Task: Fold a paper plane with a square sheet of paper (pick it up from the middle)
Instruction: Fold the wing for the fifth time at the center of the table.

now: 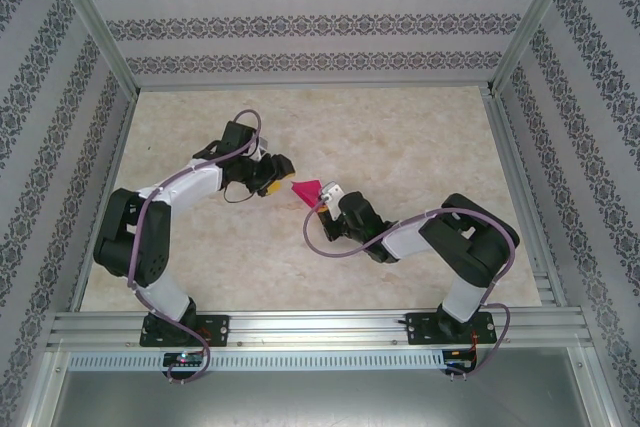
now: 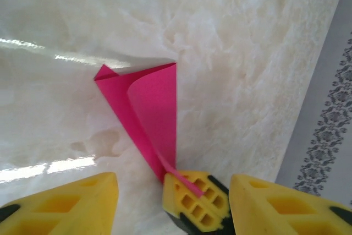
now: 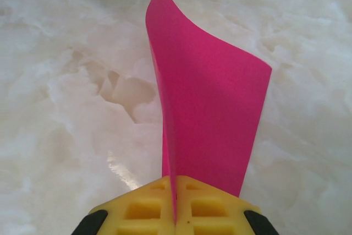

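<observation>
The magenta-pink square sheet of paper (image 1: 307, 190) is folded over on itself into a pointed wedge and held just above the table's middle. My right gripper (image 1: 325, 202) is shut on its narrow end; in the right wrist view the paper (image 3: 209, 108) rises from the crack between the closed yellow pads (image 3: 176, 207) and curls open at the top. My left gripper (image 1: 275, 185) faces it from the left, open. Its wrist view shows both yellow fingers spread wide, with the right gripper's tips (image 2: 198, 199) and the paper (image 2: 151, 103) between them, untouched by the left fingers (image 2: 82, 205).
The pale marbled tabletop (image 1: 400, 147) lies bare around the arms. Metal frame rails (image 1: 320, 327) run along the near edge, and patterned walls (image 1: 300, 27) close off the back and sides.
</observation>
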`<move>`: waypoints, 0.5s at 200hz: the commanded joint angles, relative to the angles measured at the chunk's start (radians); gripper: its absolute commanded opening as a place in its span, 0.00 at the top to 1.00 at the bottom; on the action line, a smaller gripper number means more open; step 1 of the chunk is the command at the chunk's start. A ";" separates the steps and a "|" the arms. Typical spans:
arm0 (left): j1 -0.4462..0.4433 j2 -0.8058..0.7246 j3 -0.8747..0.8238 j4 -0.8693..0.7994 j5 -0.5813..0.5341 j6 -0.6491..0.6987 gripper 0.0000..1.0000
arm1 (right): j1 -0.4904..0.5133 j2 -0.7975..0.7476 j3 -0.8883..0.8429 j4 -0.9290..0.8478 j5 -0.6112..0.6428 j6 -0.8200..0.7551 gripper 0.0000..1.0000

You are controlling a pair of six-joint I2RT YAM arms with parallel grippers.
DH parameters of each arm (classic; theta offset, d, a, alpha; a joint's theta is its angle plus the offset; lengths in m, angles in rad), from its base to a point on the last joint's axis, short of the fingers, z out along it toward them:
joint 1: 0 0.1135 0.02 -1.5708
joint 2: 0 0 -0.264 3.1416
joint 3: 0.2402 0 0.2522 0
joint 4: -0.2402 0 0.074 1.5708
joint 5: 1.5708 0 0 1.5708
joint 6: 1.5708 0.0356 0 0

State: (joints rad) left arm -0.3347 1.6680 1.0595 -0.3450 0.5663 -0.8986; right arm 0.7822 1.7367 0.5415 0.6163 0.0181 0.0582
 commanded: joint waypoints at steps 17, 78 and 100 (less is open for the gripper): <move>0.001 -0.036 -0.138 0.199 0.030 0.015 0.57 | -0.040 0.028 0.041 0.012 -0.168 0.222 1.00; -0.046 -0.006 -0.232 0.380 0.092 -0.002 0.61 | -0.098 0.051 0.073 -0.025 -0.290 0.392 1.00; -0.062 0.011 -0.230 0.408 0.105 0.000 0.62 | -0.114 0.060 0.087 -0.050 -0.332 0.430 1.00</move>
State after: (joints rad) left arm -0.3752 1.6634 0.8310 -0.0498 0.6319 -0.8986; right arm 0.6838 1.7718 0.5983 0.5880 -0.2317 0.4042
